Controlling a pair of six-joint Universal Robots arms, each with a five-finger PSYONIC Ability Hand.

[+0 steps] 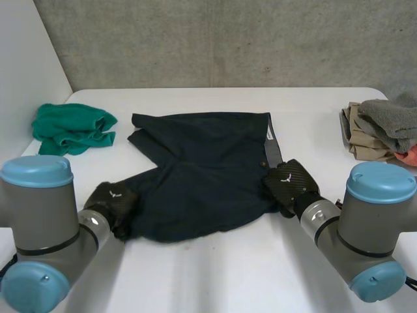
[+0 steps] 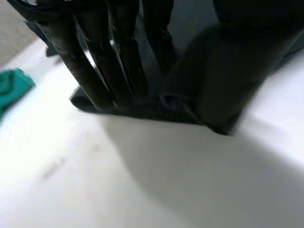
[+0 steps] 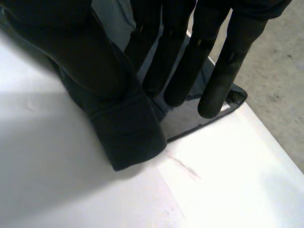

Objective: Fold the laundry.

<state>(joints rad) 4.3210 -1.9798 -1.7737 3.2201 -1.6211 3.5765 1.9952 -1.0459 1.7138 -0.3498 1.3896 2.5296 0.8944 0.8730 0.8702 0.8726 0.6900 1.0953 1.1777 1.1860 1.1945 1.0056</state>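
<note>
One dark garment (image 1: 202, 176), one green cloth (image 1: 71, 128), one clothes pile (image 1: 384, 130); left hand (image 1: 112, 201) and right hand (image 1: 290, 182) each apparently pinch garment's near corners.

Head view high, downward; wrist views close; garment (image 1: 202, 176) shared.

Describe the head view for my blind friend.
A dark garment lies on a white table, the left hand on its near left corner, the right hand at its right edge. Green cloth sits left, clothes pile right.
</note>
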